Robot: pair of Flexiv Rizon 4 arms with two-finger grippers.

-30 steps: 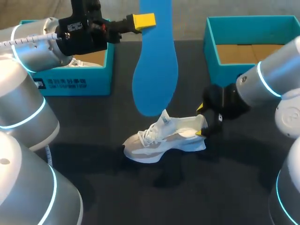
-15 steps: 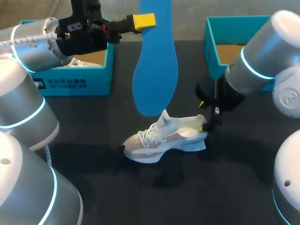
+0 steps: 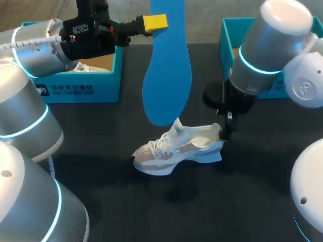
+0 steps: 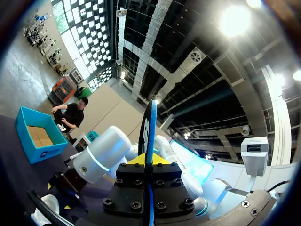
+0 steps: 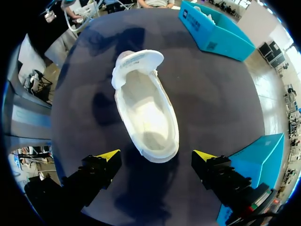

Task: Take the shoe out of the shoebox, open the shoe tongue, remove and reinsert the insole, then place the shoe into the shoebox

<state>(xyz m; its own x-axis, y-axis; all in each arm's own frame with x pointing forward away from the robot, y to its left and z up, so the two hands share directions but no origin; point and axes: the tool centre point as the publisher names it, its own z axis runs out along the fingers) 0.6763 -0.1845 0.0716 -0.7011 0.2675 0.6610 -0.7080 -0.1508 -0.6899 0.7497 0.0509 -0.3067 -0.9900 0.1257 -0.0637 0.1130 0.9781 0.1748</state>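
A white sneaker [image 3: 176,148] lies on the dark table, toe toward the front left. In the right wrist view the sneaker [image 5: 146,110] shows its open mouth, tongue pulled forward and no insole inside. My right gripper [image 3: 220,125] hangs open over the heel. Its yellow tips [image 5: 109,155] stand well apart on either side of the heel without touching it. High above the table my left gripper [image 3: 154,22] is shut on the side edge of the blue insole [image 3: 166,85], which is held out far above the sneaker. The insole [image 4: 149,132] runs edge-on between that gripper's fingers.
A teal shoebox [image 3: 81,83] holding another white shoe stands at the back left. A second teal shoebox [image 3: 228,43], open with a brown bottom, stands at the back right, partly behind my right arm. Bare dark table lies in front of the sneaker.
My right arm has turned its gripper and raised it slightly. Its gripper stayed open by the heel. Left arm, insole and sneaker have not moved.
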